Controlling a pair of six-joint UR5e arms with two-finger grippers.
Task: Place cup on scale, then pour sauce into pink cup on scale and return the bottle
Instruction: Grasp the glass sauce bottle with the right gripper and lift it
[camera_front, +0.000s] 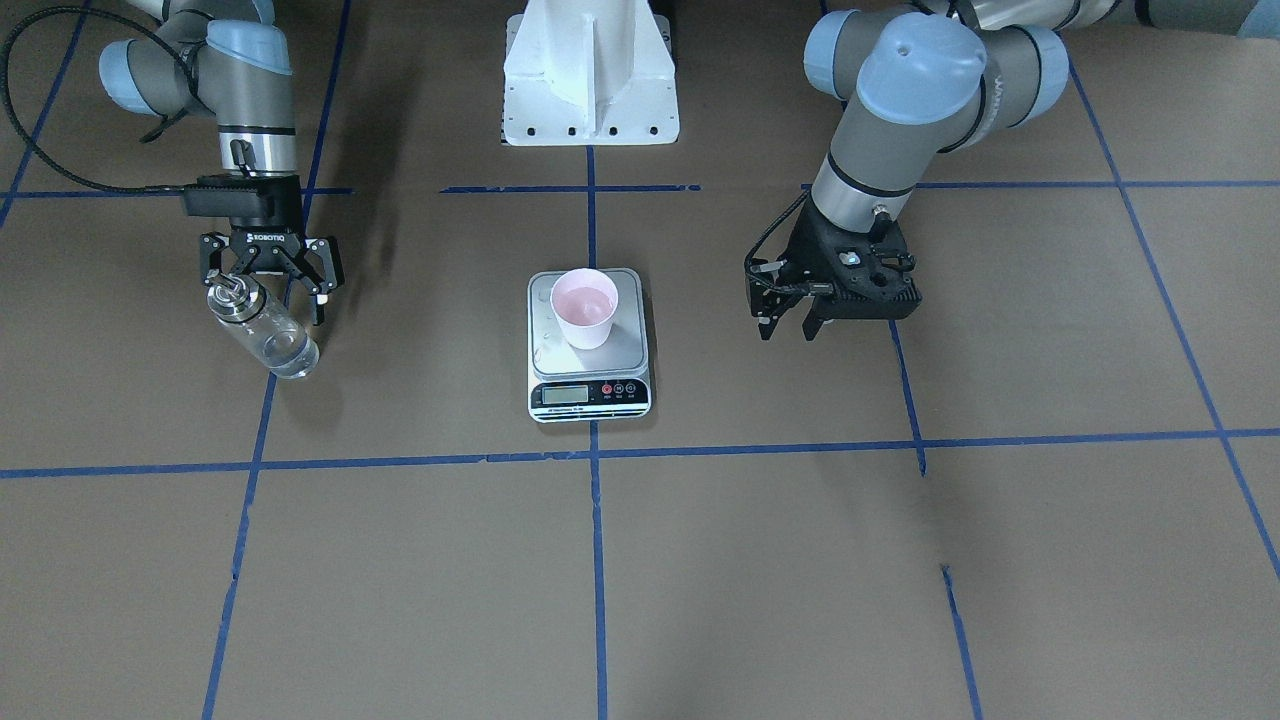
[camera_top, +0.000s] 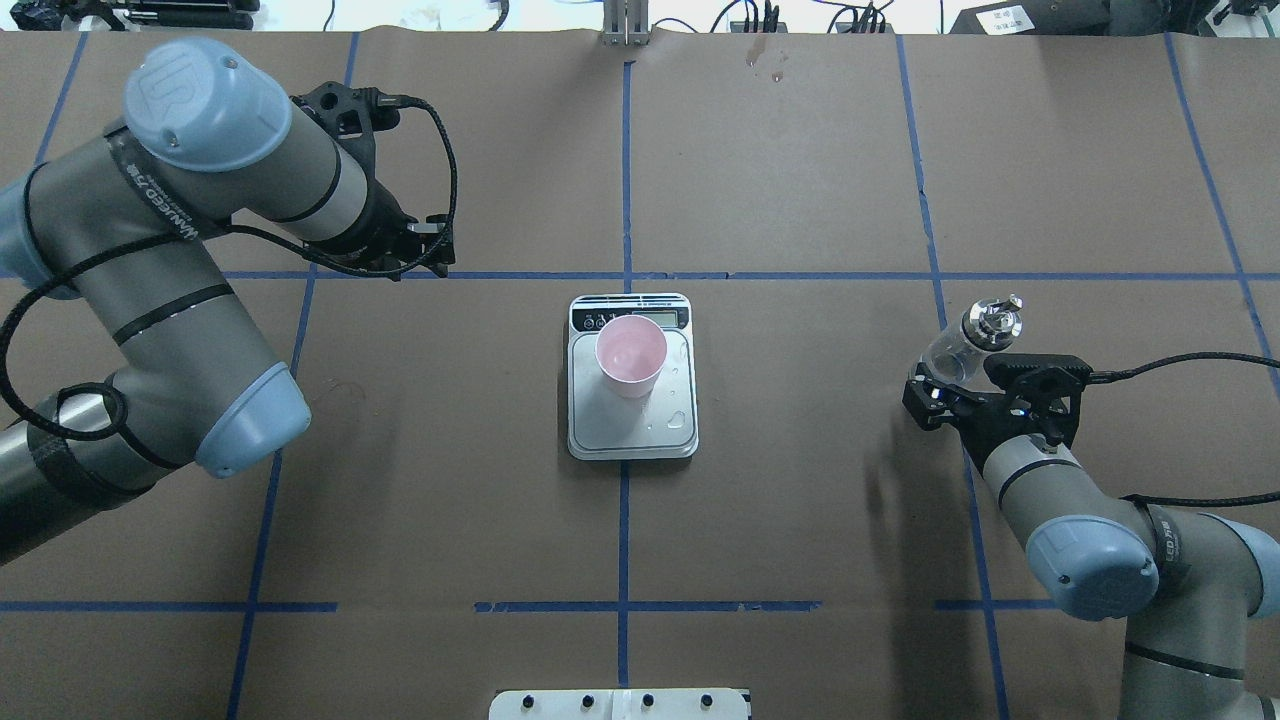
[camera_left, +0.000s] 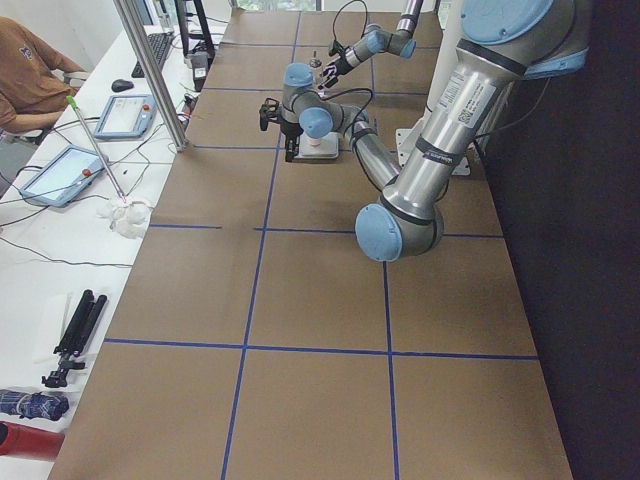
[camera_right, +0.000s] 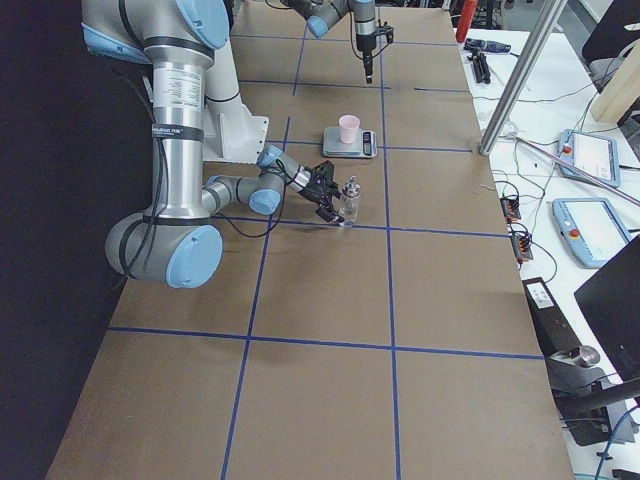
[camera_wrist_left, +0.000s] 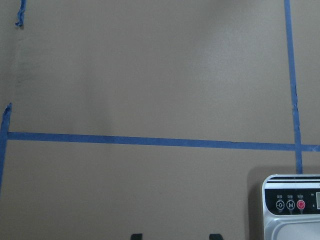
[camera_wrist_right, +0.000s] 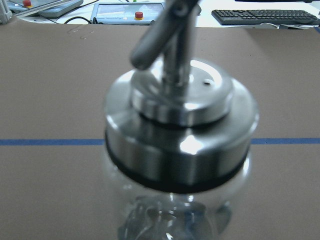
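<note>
The pink cup (camera_front: 585, 308) stands upright on the scale (camera_front: 590, 393) at the table's middle, with liquid in it; both also show in the overhead view, cup (camera_top: 631, 356) on scale (camera_top: 640, 432). The clear bottle (camera_front: 270, 335) with its silver cap stands on the table on my right side (camera_top: 965, 345). My right gripper (camera_front: 268, 300) is open, fingers spread wide at the bottle's upper part, and I cannot tell if they touch it. The bottle's cap and spout fill the right wrist view (camera_wrist_right: 180, 135). My left gripper (camera_front: 787, 328) is open and empty, hovering beside the scale.
Drops of liquid lie on the scale's platform (camera_top: 675, 420). The left wrist view shows the scale's button corner (camera_wrist_left: 295, 210) and blue tape lines on brown paper. The white robot base (camera_front: 590, 80) stands behind the scale. An operator and tablets are off the table's end.
</note>
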